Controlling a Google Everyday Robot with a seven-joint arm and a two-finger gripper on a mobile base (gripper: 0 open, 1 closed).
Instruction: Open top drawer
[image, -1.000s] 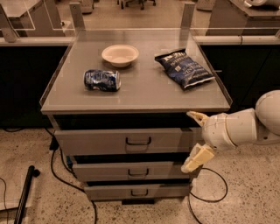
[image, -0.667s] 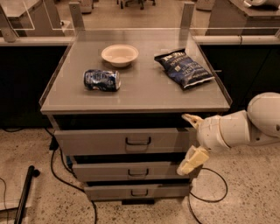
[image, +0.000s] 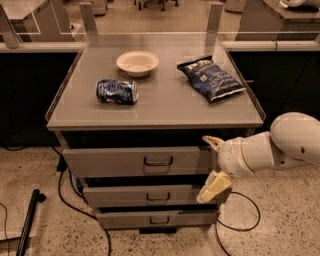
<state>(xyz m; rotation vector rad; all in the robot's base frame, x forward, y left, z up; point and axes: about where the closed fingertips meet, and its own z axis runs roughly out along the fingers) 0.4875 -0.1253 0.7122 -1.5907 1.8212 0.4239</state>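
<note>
In the camera view, the gripper (image: 214, 165) hangs at the right end of the top drawer (image: 115, 161), just beneath the tabletop (image: 165, 107), its two pale fingers spread wide, gripping nothing, clear of the loop handle (image: 158, 161).

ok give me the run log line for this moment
task: open top drawer | hand: open, at right end of the drawer front | handle: not held | tabletop: can, bowl, chip bag
</note>
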